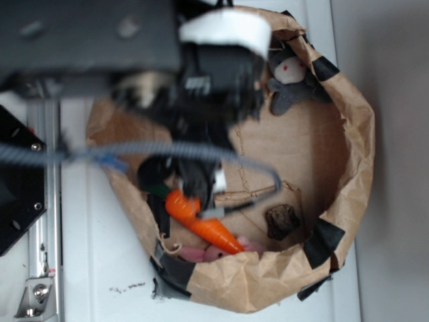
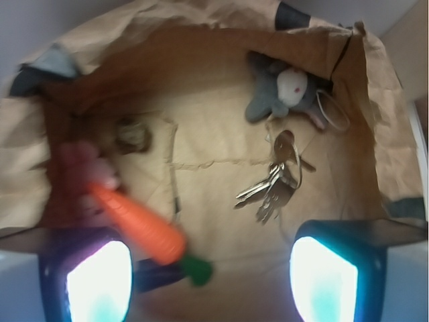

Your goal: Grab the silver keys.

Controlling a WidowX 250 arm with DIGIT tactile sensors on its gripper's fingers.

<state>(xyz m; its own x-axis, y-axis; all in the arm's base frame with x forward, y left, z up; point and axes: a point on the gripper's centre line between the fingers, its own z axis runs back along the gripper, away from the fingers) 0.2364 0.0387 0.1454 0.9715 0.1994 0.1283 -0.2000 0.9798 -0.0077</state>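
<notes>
1. Gripper [image 2: 211, 282]: wrist view shows both fingertips [image 2: 97, 282] at the bottom edge, spread wide, nothing between them. It holds nothing.
2. Silver keys [image 2: 271, 184]: flat on the floor of the brown paper bin [image 2: 201, 87], right of center in wrist view, fanned out on a ring with a copper-brown fob at the top. Not touching either fingertip; they lie just above the right-hand pad.
3. Keys not visible in exterior view, where the arm [image 1: 201, 74] blocks the middle of the bin.
4. Toy carrot [image 2: 137, 225]: orange with a green top, lying diagonally, its green end between the fingertips and nearer the left-hand pad. Well apart from the keys.
5. Grey plush animal [image 2: 285, 94]: near the bin's far wall, just above the keys. A thin loop hangs off its right side.
6. Pink object [image 1: 211, 253]: touching the carrot tip; blurred, cannot tell what it is.
7. Dark brown lump [image 1: 282, 220]: on the bin floor, apart from the rest.
</notes>
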